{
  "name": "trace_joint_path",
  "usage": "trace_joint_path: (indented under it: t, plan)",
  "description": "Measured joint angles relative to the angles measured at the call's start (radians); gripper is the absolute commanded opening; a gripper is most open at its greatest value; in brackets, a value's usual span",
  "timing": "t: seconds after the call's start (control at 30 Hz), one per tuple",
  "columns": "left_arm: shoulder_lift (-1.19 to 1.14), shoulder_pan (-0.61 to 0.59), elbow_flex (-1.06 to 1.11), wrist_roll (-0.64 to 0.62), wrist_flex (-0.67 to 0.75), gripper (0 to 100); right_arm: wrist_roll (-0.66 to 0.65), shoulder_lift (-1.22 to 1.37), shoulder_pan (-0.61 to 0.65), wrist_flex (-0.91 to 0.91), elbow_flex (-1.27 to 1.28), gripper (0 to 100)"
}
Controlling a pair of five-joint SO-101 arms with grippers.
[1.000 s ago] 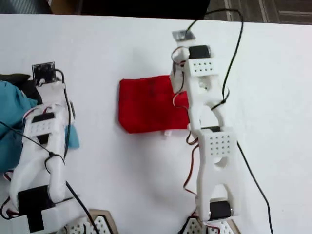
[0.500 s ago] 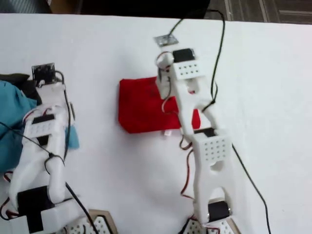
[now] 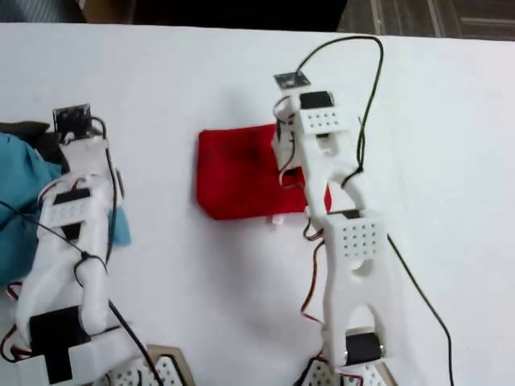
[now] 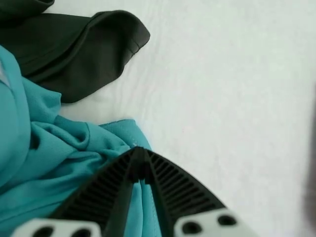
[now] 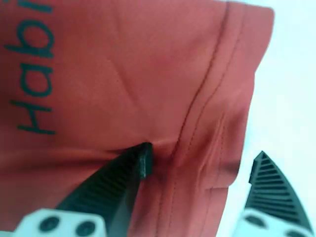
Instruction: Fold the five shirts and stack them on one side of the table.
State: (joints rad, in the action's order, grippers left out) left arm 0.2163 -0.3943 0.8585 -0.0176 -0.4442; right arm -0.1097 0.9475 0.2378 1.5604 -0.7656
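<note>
A folded red shirt [image 3: 237, 173] lies in the middle of the white table [image 3: 451, 121]. My right gripper [image 5: 202, 165] stands open astride the red shirt's [image 5: 123, 74] hemmed edge: one fingertip [image 5: 144, 160] presses into the cloth, the other hangs over bare table. In the high view the right arm [image 3: 318, 121] covers the shirt's right end. A crumpled teal shirt [image 3: 20, 201] and a black shirt [image 3: 28, 133] lie at the left edge. My left gripper [image 4: 139, 153] is shut just above the teal shirt's [image 4: 54, 148] edge, with the black shirt [image 4: 74, 44] beyond it.
The left arm [image 3: 72, 225] lies along the table's left side beside the teal cloth. Cables run from both arms, one looping over the table behind the right arm [image 3: 366, 88]. Bare white tabletop stretches to the right and at the back.
The right arm swung left over the red shirt, then came back a little to the right. The red shirt and the left arm have kept their places.
</note>
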Motion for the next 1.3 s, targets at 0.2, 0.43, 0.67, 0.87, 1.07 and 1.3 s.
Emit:
trace_joint_path:
  t: [0.2, 0.43, 0.67, 0.87, 1.07, 1.3]
  plan:
    - [0.000, 0.000, 0.000, 0.000, 0.000, 3, 0.000, 0.014, 0.015, 0.046, -0.002, 3.9]
    - [0.000, 0.000, 0.000, 0.000, 0.000, 3, -0.034, 0.014, 0.005, 0.084, -0.002, 2.0]
    - [0.000, 0.000, 0.000, 0.000, 0.000, 3, -0.196, 0.014, -0.123, 0.089, 0.000, 2.0]
    - [0.000, 0.000, 0.000, 0.000, 0.000, 3, -0.416, 0.032, -0.364, 0.103, -0.084, 2.0]
    - [0.000, 0.000, 0.000, 0.000, 0.000, 3, -0.519, 0.052, -0.535, 0.103, -0.252, 2.0]
    - [0.000, 0.000, 0.000, 0.000, 0.000, 3, -0.605, 0.052, -0.552, 0.068, -0.365, 2.0]
